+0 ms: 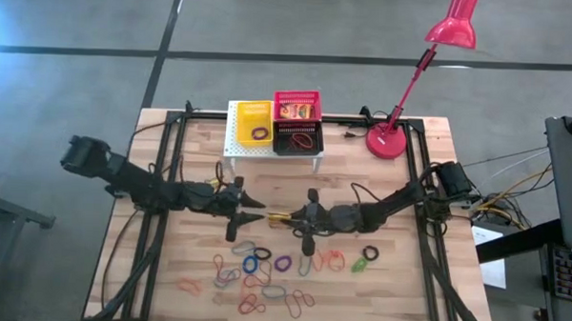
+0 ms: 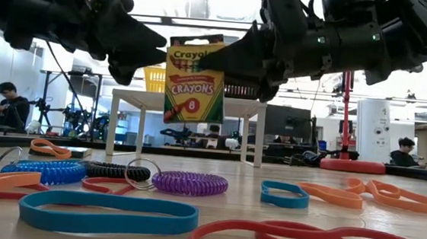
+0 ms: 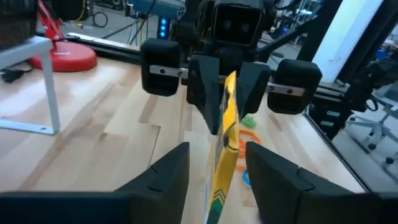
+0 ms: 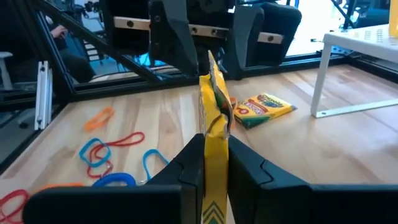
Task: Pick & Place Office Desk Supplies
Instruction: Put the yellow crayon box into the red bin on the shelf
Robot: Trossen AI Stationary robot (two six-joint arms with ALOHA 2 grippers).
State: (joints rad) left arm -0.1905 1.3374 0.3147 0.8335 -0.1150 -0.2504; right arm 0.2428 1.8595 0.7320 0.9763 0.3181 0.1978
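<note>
Crayon box (image 1: 278, 217) hangs above mid-bench between both grippers, seen from overhead, elastic loops (image 1: 263, 274) scattered below. At bench level, the right gripper (image 2: 214, 58) pinches the box's edge. From the left wrist, the left gripper (image 3: 216, 165) has its fingers spread, clear of the box. From the right wrist, fingers (image 4: 189, 168) clamp it; another box (image 4: 264, 109) lies flat.

Crayola crayon box (image 2: 194, 78): printed card w/ slight sheen, creased. Table (image 1: 168, 261): pale wood planks, matt. Loops (image 2: 107, 213): smooth rubbery; purple coil (image 2: 189, 182) ribbed plastic. Lamp (image 1: 451, 25): glossy red.
</note>
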